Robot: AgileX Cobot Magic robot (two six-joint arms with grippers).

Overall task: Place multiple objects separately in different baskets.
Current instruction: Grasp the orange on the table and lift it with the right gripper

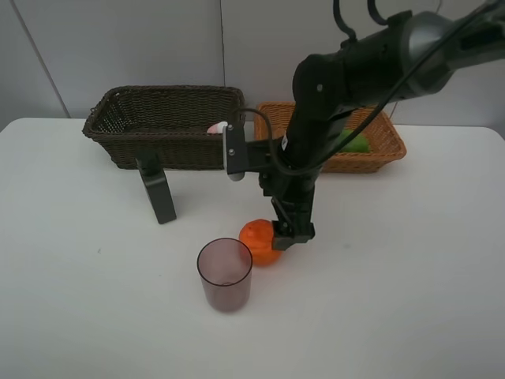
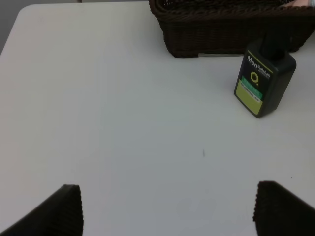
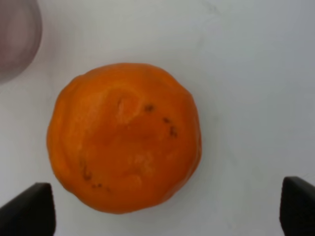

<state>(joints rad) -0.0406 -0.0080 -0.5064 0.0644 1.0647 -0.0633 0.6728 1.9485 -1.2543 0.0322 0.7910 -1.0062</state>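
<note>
Findings, high view, clock read from the table's middle.

1. Table [image 1: 79, 316]: white, flat.
2. Dark basket [image 1: 170, 150]: at 11 o'clock, by the far edge. Something pink and white shows at its near right corner. My arm covers most of it, so I cannot confirm what it is.
3. Tan basket [image 1: 371, 162]: at 1 o'clock, shallower. A green fruit [image 1: 355, 144] lies in it.
4. Cup [image 1: 225, 274]: upright on the table at 7 o'clock of the orange, just beside it. They are not touching.
5. Bottle [image 1: 158, 189]: dark, standing at 10 o'clock of the orange, in front of the dark basket and apart from it.
6. Orange [image 3: 125, 137]: on the table near the middle, below and to the left of my right claw.

Claws: my right claw [image 1: 286, 234] is spread wide, its fingers still above and to the right of the orange and gripping nothing. My left claw [image 2: 170, 211] is likewise spread wide and empty above bare table.

Handling, in my judgement: the orange looks firm with a little give in the rind. It has moderate weight and will roll if nudged. The dimpled skin should give fair purchase. Grip across the widest girth, low enough to keep it from squirting out, and clear of the cup.
</note>
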